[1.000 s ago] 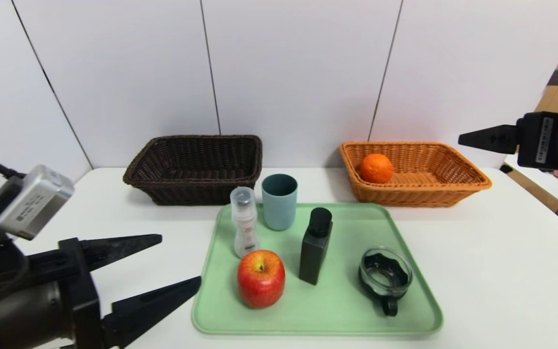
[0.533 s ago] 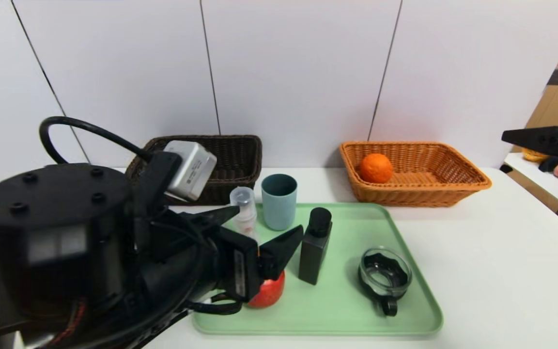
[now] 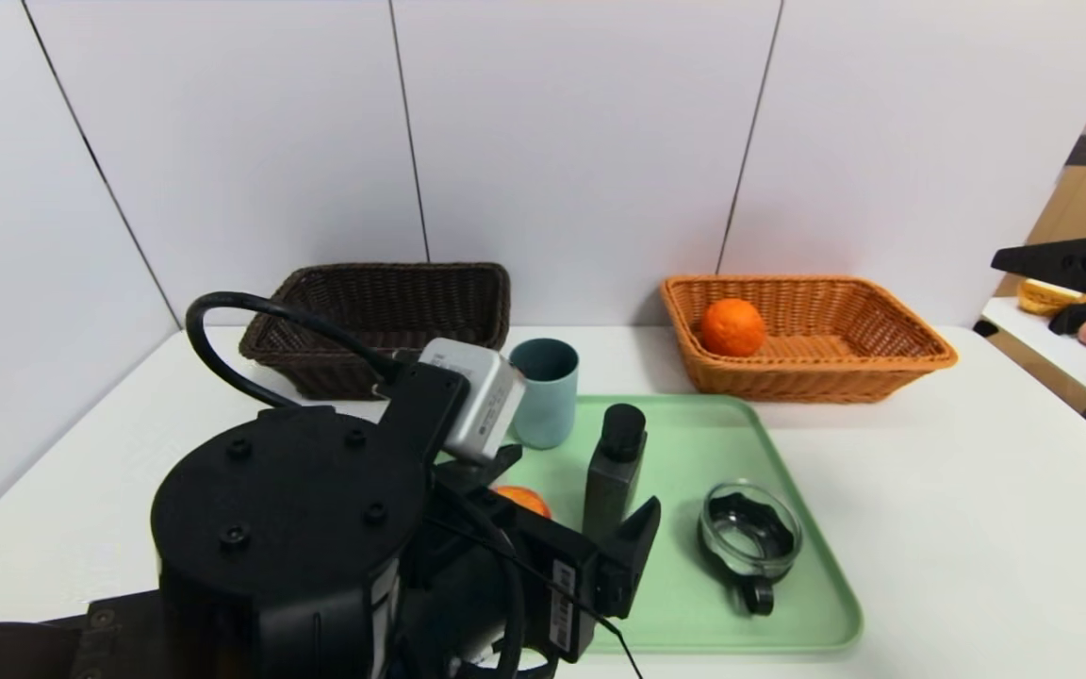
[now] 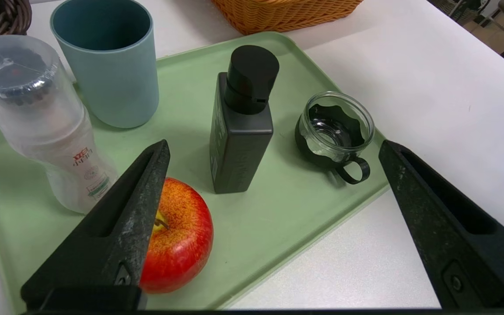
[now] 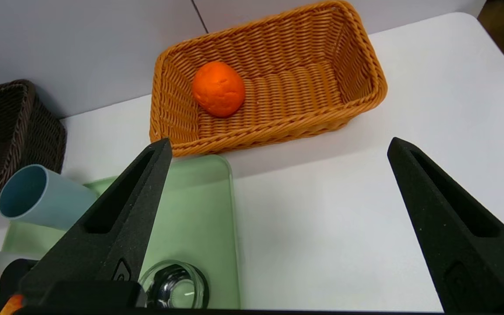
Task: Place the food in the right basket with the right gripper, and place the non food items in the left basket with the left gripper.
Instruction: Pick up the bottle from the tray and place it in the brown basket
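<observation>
Swinging in over the pale green plastic tray [image 3: 788, 604], the left claw [image 4: 274, 148] hangs wide open and empty, one tip over the red apple [image 4: 177, 236], the matte black rectangular bottle [image 4: 241, 131] dead centre between the tips. That looks like a non-food pick lining up for the dark brown wicker basket [image 3: 383, 321]. A second ago this arm sat further left. The right claw [image 5: 278, 148], spread and empty, has pulled back rightward; the orange [image 3: 732, 327] sits in the orange wicker basket [image 3: 882, 363].

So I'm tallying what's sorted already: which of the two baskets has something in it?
The orange wicker basket, on the robot's right: an orange lies inside it. No contents show in the dark brown basket.
</observation>
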